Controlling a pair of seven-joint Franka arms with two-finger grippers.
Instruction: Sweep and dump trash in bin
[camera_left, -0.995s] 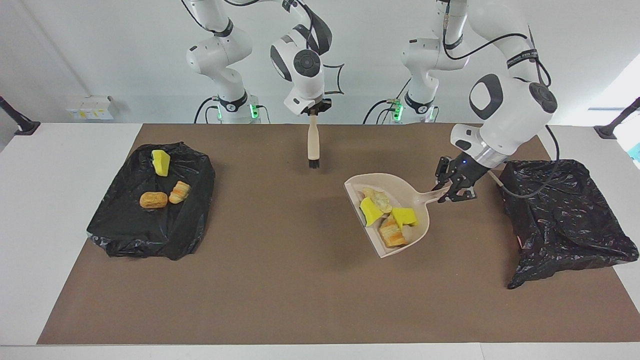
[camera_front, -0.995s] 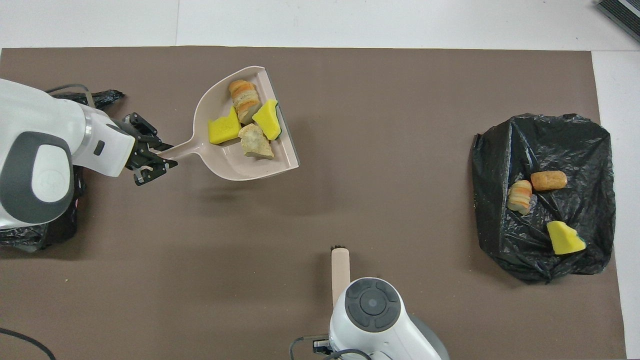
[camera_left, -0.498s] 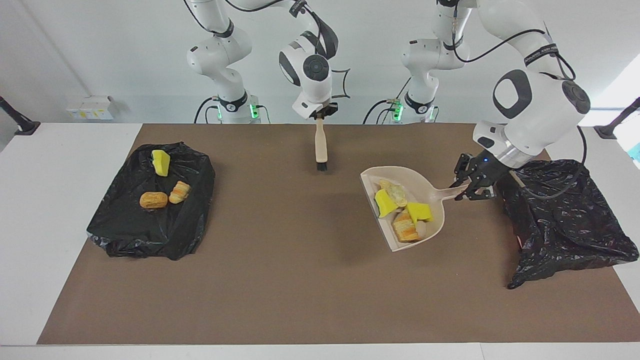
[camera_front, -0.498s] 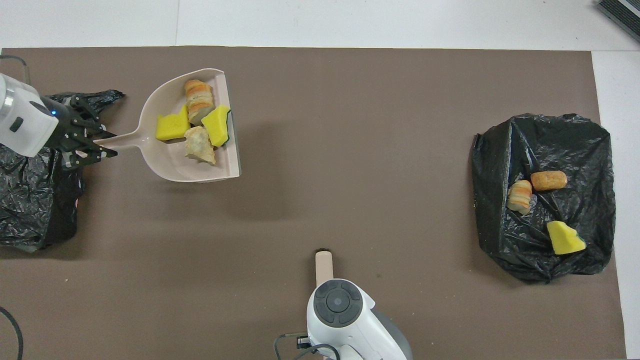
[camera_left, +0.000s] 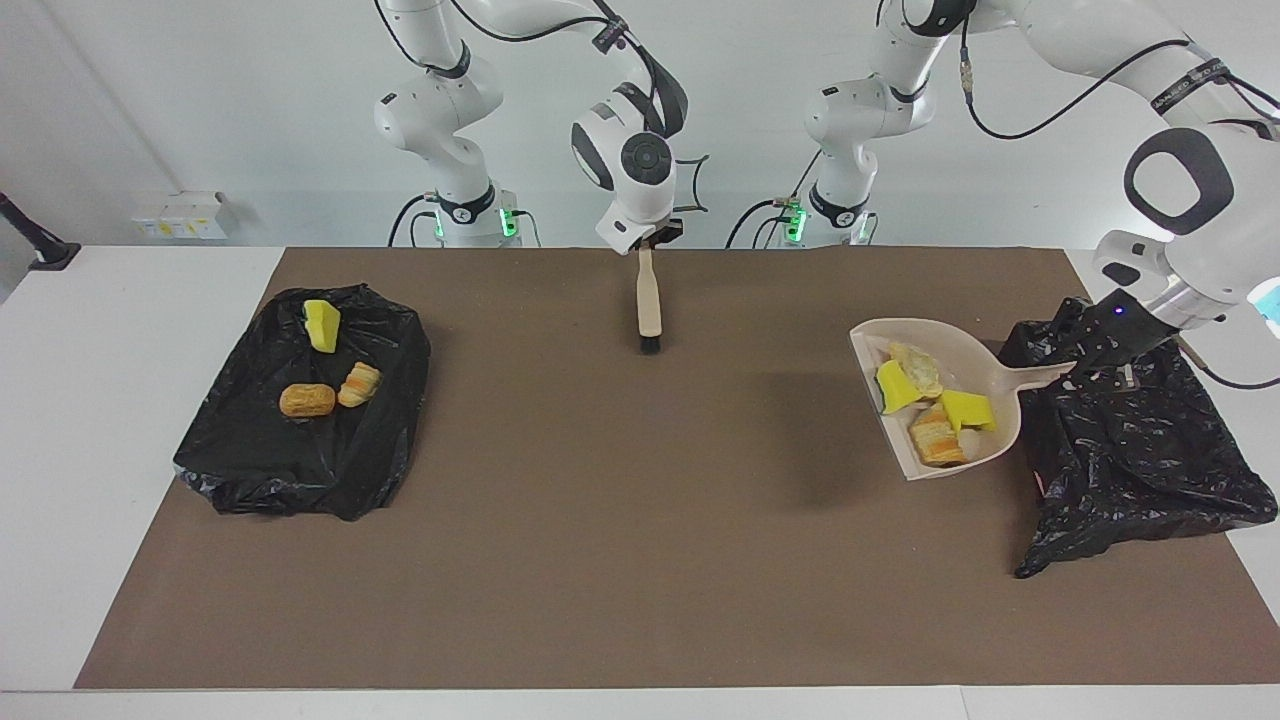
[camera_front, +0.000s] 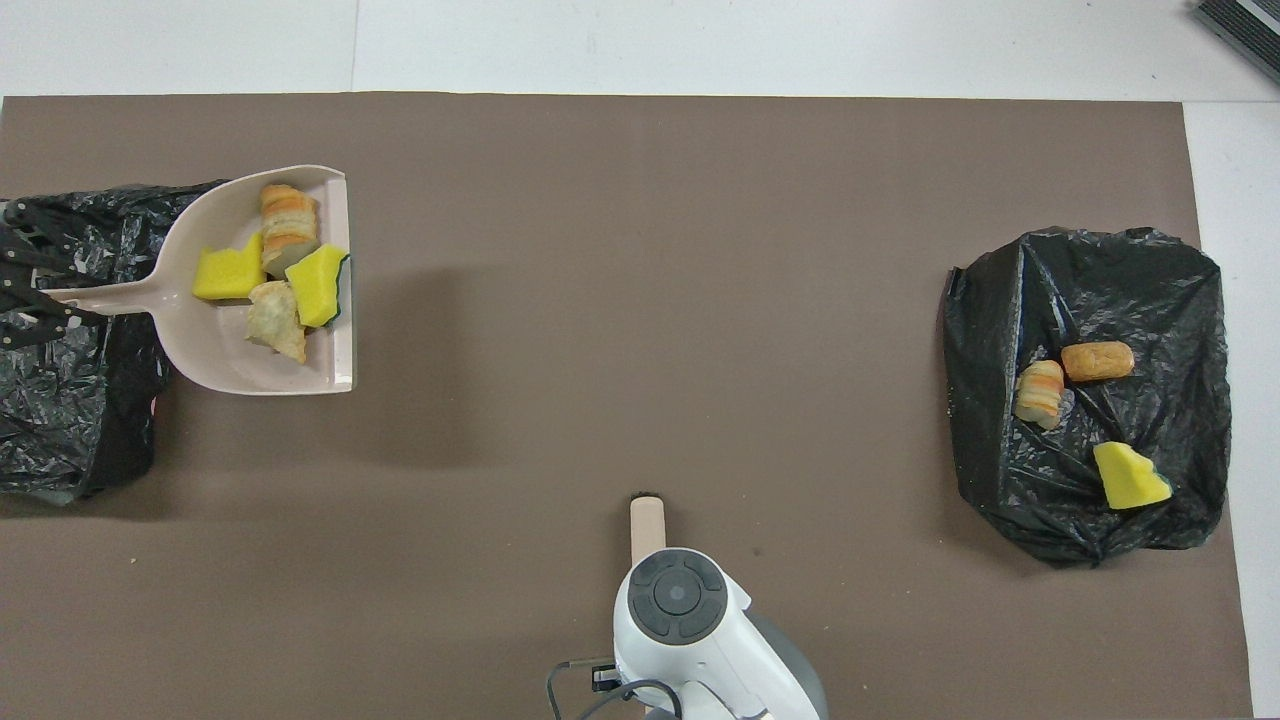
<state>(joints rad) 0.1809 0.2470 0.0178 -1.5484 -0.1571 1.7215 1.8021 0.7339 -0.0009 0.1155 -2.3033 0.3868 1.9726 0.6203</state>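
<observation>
Left gripper: your left gripper (camera_left: 1098, 362) is clamped on the handle of the dustpan (camera_left: 985, 350), and it has carried the pan away from the middle of the mat to the left arm's end of the table; the gripper now hangs over the black bin bag (camera_left: 1140, 450) there.
Dustpan: raised off the mat, its handle end over the bag's edge, its scoop over the mat just beside the bag, open lip pointing toward the table's middle.
What that means: by my reading you are in the carry-to-bin step; the load has arrived but nothing has been tipped out yet, so the dump into this bag is yet to come.
Right gripper: your right gripper (camera_left: 652, 236) is closed on the top of the brush (camera_left: 649, 300), which hangs bristles down over the robots' edge of the mat; this arm has drifted a little toward the left arm's end and waits.
Trash in the pan (camera_left: 930, 405): four pieces, two yellow sponge bits and two bread-like lumps.
Trash on the second bag (camera_left: 330, 375): three pieces, one yellow sponge and two bread-like lumps, lying on the second black bag (camera_left: 250, 450) at the right arm's end.
Counts: seven scraps, two bags, one dustpan, one brush.
</observation>
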